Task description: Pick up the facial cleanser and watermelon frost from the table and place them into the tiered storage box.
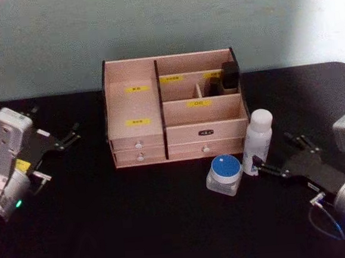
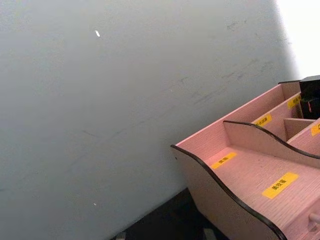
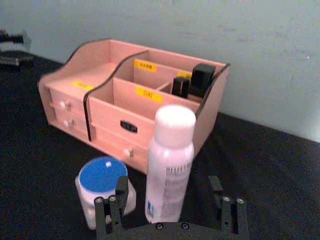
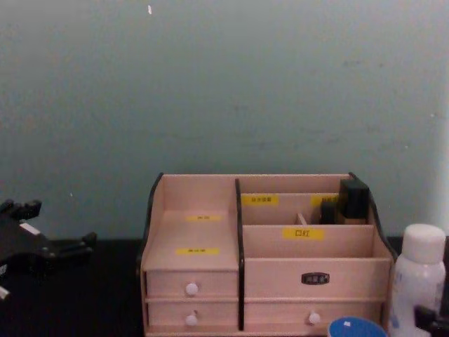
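Observation:
The facial cleanser (image 1: 257, 139), a white bottle with a white cap, stands upright on the black table by the front right corner of the tiered storage box (image 1: 136, 111). The watermelon frost (image 1: 224, 174), a small clear jar with a blue lid, sits just left of and in front of the bottle. My right gripper (image 1: 274, 154) is open and low on the table, its fingers (image 3: 114, 202) spread to either side of the bottle (image 3: 168, 166), with the jar (image 3: 102, 179) beside one finger. My left gripper (image 1: 70, 134) is open, parked left of the box (image 4: 193, 240).
Dark cosmetic containers (image 1: 229, 78) stand in the box's back right compartment. The box (image 2: 250, 172) has small white-knobbed drawers (image 4: 191, 288) at its front. A pale green wall (image 4: 224, 84) rises close behind the table, and a blue cable (image 1: 326, 221) lies by my right arm.

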Tool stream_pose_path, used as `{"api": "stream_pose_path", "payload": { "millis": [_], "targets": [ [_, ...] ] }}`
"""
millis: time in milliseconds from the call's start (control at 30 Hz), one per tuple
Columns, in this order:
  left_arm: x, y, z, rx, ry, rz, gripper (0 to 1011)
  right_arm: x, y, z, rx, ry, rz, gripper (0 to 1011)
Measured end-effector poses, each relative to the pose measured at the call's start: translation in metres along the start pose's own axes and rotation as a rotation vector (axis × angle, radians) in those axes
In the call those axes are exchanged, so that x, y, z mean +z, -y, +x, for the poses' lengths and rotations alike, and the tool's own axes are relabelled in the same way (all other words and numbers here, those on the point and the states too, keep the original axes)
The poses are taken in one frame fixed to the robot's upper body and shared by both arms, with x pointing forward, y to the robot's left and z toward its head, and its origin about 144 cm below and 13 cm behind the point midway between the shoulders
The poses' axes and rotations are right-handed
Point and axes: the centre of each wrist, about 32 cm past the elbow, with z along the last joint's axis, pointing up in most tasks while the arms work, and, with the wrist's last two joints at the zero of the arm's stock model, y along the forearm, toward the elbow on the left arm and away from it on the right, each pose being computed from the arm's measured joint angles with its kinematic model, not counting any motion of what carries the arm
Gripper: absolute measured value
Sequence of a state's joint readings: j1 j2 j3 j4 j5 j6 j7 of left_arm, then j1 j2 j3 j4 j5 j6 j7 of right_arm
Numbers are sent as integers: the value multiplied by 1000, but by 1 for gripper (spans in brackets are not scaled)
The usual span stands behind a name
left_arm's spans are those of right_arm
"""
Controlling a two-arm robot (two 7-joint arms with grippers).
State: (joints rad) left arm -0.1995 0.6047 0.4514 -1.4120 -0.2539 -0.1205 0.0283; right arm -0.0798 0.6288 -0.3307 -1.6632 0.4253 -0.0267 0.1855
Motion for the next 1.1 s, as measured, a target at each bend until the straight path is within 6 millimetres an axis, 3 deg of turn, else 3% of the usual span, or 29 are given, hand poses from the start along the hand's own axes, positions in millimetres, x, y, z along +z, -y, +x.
{"api": "stream_pose_path", "payload": {
  "millis": [500, 867, 1100],
  "targets": [
    [0, 0, 0, 0, 0, 0, 1001, -3, -29, -1, -2, -48, 43, 1002],
    [0, 0, 0, 0, 0, 0, 1001, -3, -29, 0, -4, -46, 45, 1002],
    [0, 0, 0, 0, 0, 0, 1002, -2, -29, 0, -3, -46, 45, 869]
  ]
}}
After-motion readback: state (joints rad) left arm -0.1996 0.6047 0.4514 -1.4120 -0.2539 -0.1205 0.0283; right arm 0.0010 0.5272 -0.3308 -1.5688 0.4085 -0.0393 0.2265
